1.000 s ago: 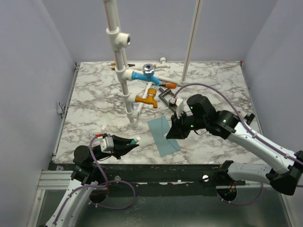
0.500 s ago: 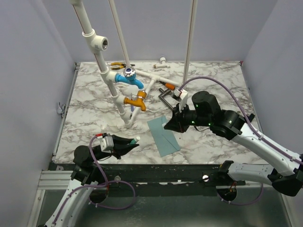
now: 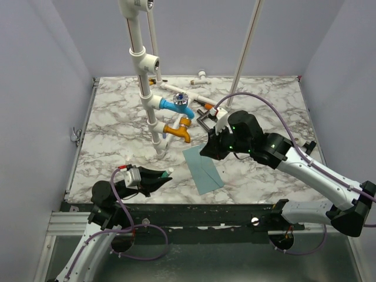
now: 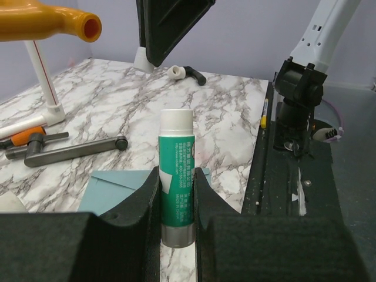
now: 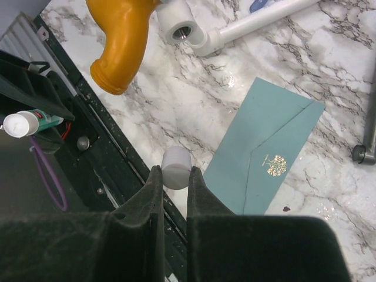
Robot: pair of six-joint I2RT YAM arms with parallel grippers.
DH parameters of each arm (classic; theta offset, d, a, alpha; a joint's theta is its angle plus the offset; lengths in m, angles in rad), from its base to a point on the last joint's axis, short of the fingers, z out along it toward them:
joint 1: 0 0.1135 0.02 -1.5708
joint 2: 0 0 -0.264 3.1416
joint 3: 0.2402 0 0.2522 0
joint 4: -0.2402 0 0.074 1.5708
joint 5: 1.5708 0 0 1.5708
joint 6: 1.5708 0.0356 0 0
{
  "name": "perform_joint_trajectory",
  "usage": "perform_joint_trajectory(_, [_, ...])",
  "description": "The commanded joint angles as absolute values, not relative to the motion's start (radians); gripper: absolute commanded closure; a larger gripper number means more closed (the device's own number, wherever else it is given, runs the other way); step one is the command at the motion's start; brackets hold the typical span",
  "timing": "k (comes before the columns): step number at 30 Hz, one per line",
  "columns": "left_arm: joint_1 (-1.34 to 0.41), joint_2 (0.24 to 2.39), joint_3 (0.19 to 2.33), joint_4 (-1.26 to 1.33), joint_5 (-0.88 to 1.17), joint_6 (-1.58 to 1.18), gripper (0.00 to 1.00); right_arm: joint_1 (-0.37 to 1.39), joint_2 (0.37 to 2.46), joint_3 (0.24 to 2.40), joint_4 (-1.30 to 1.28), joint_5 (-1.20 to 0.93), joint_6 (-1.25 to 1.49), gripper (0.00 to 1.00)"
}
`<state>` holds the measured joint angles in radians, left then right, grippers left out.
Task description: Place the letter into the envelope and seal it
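Left gripper (image 4: 176,183): we've got the fingers drawn in close, clamped on a green glue stick (image 4: 176,158), raised over the table's near edge, at 9 o'clock from the envelope.
Right gripper (image 5: 174,176): nearly closed, nipping a small white cap (image 5: 175,166), hanging over the envelope's 12 o'clock end.
Envelope (image 3: 202,170): flat on the marble table (image 3: 111,123), near the front edge, flap folded down with a gold emblem (image 5: 274,164) at its tip. Nothing touches it.
Letter: we see no tan sheet anywhere. It may be inside, but we can't tell.
Stage: we judge it to be the sealing, with glue not yet applied.
Risk one: nothing pins the envelope, so a dragging stick could slide or crumple it.
Risk two: with the flap down, glue would smear outside.
Risk three: the orange tap (image 5: 120,41) sits at 11 o'clock of the right gripper, so a swing could clip it and drop the cap.
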<state>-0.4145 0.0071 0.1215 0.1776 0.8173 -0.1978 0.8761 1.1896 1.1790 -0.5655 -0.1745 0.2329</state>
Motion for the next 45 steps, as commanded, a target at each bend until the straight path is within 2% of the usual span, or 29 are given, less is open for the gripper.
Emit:
perform_joint_trajectory(1, [-0.416,-0.009,0.124,0.174,0.78,-0.188,1.0,0.88,1.193,1.197,-0.509,-0.226,0.232,0.99])
perform_joint_trajectory(10, [-0.416,-0.015,0.127,0.167,0.787,-0.184,1.0,0.88,1.229,1.227,-0.539,-0.296,0.198,0.99])
perform_joint_trajectory(16, [-0.417,-0.009,0.127,0.165,0.852,-0.193,1.0,0.883,1.157,1.221,-0.551,-0.512,0.114,0.99])
perform_joint_trajectory(19, [-0.424,0.035,0.132,0.154,0.867,-0.204,1.0,0.903,1.146,1.22,-0.528,-0.554,0.089,0.99])
perform_joint_trajectory(27, [-0.503,0.112,0.137,0.143,0.86,-0.204,1.0,1.073,1.251,1.317,-0.633,-0.412,0.01,0.99])
perform_joint_trajectory(45, [-0.512,0.116,0.134,0.149,0.844,-0.196,1.0,1.131,1.342,1.323,-0.563,-0.384,-0.02,0.99])
